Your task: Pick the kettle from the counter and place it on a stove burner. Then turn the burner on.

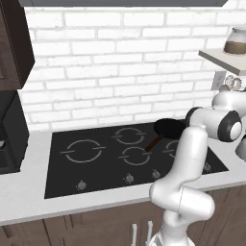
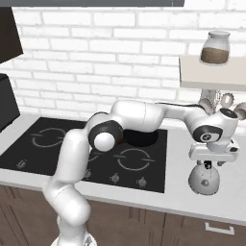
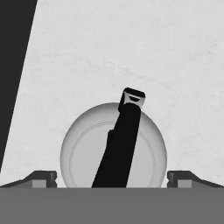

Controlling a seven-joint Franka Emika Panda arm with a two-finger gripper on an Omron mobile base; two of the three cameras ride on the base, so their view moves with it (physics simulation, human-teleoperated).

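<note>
The small silver-white kettle (image 2: 204, 181) stands on the light counter (image 2: 175, 194) just right of the black stove (image 2: 29, 153). My gripper (image 2: 211, 162) hangs directly above it, pointing down, open. In the hand view the kettle (image 3: 83, 153) lies right below, its black handle (image 3: 120, 144) running across the dome. The two fingertips (image 3: 41, 178) stand wide on either side of it and are not closed on it. The largest burner (image 2: 48, 138) is at the stove's far left, also seen as the wide broken ring (image 1: 84, 150).
A black frying pan (image 1: 168, 127) with a brown handle sits on the back right ring. Silver knobs (image 1: 129, 178) line the stove's front. A glass jar (image 2: 215, 48) stands on a shelf (image 2: 211, 77) over the kettle. A dark appliance (image 1: 9, 134) stands left of the stove.
</note>
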